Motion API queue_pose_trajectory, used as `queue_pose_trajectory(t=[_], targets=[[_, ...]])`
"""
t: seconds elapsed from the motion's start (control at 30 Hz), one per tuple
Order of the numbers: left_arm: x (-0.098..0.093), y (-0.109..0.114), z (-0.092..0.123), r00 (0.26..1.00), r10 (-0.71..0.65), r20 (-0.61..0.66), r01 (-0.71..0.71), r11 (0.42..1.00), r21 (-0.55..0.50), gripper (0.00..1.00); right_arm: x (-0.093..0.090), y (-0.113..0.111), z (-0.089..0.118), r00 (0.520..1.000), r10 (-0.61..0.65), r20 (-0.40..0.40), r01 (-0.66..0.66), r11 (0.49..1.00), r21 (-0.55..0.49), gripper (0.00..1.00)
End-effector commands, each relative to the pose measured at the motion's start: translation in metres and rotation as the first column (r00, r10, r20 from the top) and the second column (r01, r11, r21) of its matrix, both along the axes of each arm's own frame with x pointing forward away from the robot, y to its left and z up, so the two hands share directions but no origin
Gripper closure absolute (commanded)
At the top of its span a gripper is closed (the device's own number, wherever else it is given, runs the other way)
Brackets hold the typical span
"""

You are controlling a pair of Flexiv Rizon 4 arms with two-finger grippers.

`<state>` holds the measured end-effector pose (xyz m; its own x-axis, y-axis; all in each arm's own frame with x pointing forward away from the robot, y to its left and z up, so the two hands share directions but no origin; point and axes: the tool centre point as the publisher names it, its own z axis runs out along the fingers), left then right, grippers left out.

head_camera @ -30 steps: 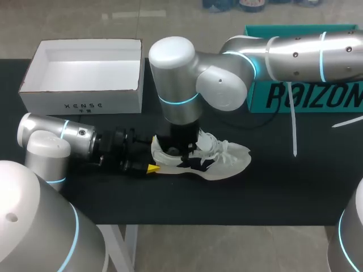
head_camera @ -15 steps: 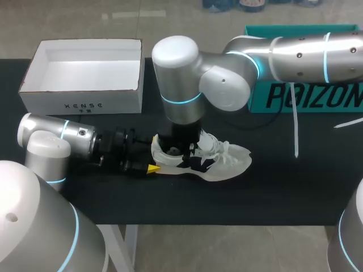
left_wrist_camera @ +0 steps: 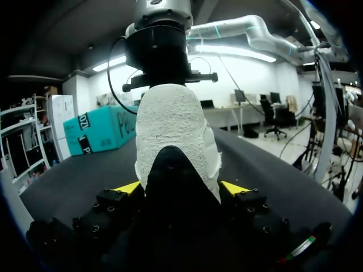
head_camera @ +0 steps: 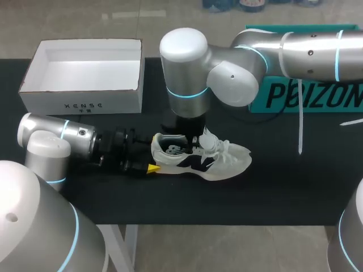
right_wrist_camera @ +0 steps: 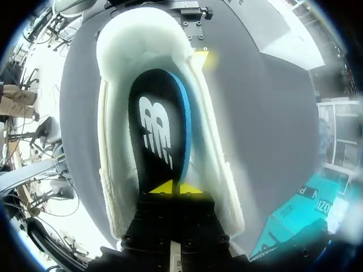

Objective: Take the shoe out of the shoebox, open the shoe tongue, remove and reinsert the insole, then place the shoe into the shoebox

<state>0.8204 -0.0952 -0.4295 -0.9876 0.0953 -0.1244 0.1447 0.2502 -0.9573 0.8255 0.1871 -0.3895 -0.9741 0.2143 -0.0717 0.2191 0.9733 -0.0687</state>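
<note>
Clamping shoe (head_camera: 218, 158) heel: left hand (left_wrist_camera: 181, 187), wide | right hand (right_wrist_camera: 177, 187): pinching insole (right_wrist_camera: 159, 136)

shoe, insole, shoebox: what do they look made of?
The shoe: off-white knit or mesh upper, matte, judging by its pebbly weave. The insole: probably foam with a smooth black fabric top and white print; a blue edge shows. The shoebox: white cardboard, matte, with thin, straight folded walls.
</note>
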Motion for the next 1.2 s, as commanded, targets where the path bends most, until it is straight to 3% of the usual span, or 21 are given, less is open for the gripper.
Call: queue_pose_trajectory(t=[0.03, 0.33, 0.87, 1.2], targets=[[0.000, 0.000, -0.001, 1.000, 0.002, 0.002, -0.002, 1.000, 0.002, 1.00, 0.001, -0.007, 0.011, 1.000, -0.003, 0.012, 0.003, 1.000, 0.014, 1.00], [0.000, 0.000, -0.001, 1.000, 0.002, 0.002, -0.002, 1.000, 0.002, 1.00, 0.018, -0.005, 0.030, 0.998, -0.033, 0.054, 0.031, 0.998, 0.049, 1.00], [0.000, 0.000, -0.001, 1.000, 0.002, 0.002, -0.002, 1.000, 0.002, 1.00, 0.026, -0.023, 0.043, 0.990, -0.114, 0.079, 0.105, 0.989, 0.106, 1.00], [0.000, 0.000, -0.001, 1.000, 0.002, 0.002, -0.002, 1.000, 0.002, 1.00, 0.031, -0.006, 0.061, 0.987, -0.121, 0.104, 0.101, 0.979, 0.176, 1.00]])
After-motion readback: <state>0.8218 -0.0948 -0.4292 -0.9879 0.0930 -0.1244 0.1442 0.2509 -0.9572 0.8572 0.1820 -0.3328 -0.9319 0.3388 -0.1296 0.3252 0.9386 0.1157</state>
